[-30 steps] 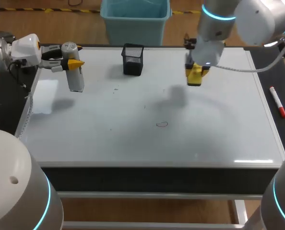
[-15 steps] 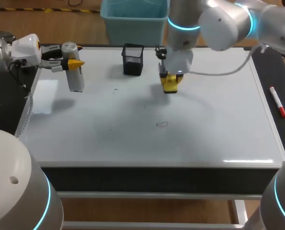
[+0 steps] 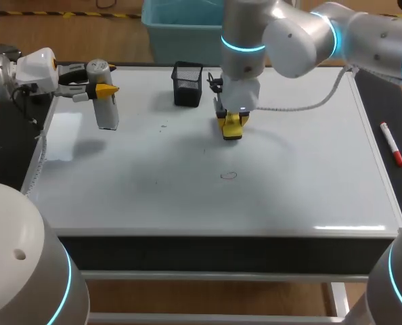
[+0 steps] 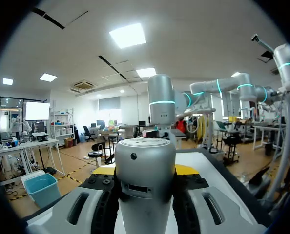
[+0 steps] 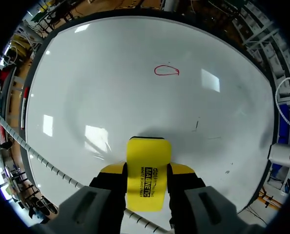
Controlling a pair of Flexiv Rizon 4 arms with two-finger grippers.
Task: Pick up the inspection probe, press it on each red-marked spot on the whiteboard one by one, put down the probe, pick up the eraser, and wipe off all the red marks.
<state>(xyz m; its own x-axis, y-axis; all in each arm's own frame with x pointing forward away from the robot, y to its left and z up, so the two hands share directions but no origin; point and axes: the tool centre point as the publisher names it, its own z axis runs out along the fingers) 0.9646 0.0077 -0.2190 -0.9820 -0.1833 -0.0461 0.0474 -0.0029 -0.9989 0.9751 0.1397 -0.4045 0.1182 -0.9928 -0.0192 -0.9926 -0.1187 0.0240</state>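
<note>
R gripper (image 3: pixel 232 122) clamped on eraser (image 5: pixel 148 170), over board (image 3: pixel 309 176), short of red mark (image 5: pixel 166 71). Eraser prob light, stiff shell w/ soft pad; side grip OK, press flat. L gripper (image 3: pixel 95 88) holds probe (image 4: pixel 146 180) at board's far-left corner; looks smooth, rigid, maybe slippery.

Bright, even light from overhead; pale glare patches on the glossy white rectangular whiteboard (image 3: pixel 302 183); soft, diffuse grey shadows across its left and middle.
</note>
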